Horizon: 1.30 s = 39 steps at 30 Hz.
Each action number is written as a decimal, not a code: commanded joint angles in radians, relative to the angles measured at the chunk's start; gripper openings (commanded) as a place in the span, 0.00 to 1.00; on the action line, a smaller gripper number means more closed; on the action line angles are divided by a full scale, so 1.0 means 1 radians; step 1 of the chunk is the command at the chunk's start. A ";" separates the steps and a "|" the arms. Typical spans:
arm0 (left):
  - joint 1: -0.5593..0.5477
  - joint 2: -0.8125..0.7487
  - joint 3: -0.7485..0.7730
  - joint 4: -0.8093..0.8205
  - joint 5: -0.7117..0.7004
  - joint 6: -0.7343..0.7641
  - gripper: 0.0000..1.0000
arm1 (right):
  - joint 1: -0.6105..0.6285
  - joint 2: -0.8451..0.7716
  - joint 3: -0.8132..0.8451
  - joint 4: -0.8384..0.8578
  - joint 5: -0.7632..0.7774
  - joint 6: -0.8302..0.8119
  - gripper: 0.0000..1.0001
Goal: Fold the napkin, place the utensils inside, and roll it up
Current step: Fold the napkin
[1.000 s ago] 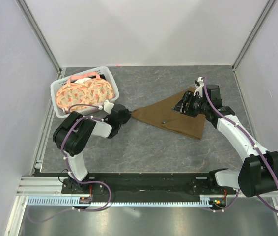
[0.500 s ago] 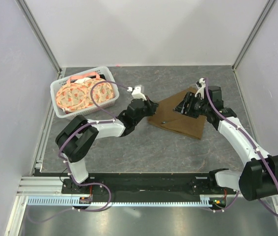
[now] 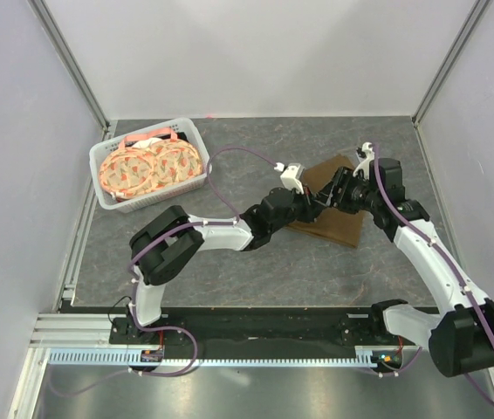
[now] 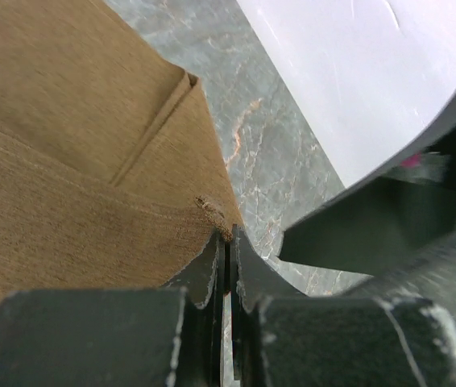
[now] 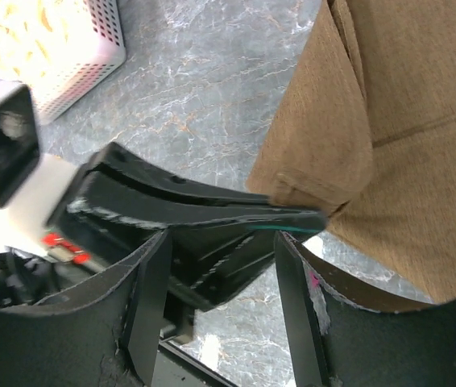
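Right of centre, left claw [image 4: 227, 242] clamped on napkin [image 4: 75, 161] corner, right claw [image 5: 220, 266] apart, napkin's long axis unclear.

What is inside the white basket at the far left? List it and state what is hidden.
The white basket holds an orange-patterned fabric bag with a pinkish handle. The bag covers most of the basket's floor, so anything beneath it cannot be seen.

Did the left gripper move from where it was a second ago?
Yes. The left gripper swung right, away from the basket, pulling the napkin corner over toward the right gripper.
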 commanded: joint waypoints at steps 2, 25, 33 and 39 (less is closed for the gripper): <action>-0.019 0.072 0.088 0.070 0.070 0.059 0.02 | -0.007 -0.056 -0.012 -0.011 0.021 0.009 0.62; -0.098 0.281 0.277 0.028 0.253 0.123 0.02 | -0.007 -0.068 -0.026 -0.019 0.001 0.018 0.63; -0.128 0.358 0.339 0.000 0.233 0.103 0.02 | -0.007 -0.062 -0.024 -0.019 -0.002 0.017 0.63; -0.139 0.399 0.377 -0.028 0.227 0.094 0.02 | -0.006 -0.062 -0.027 -0.019 -0.003 0.013 0.63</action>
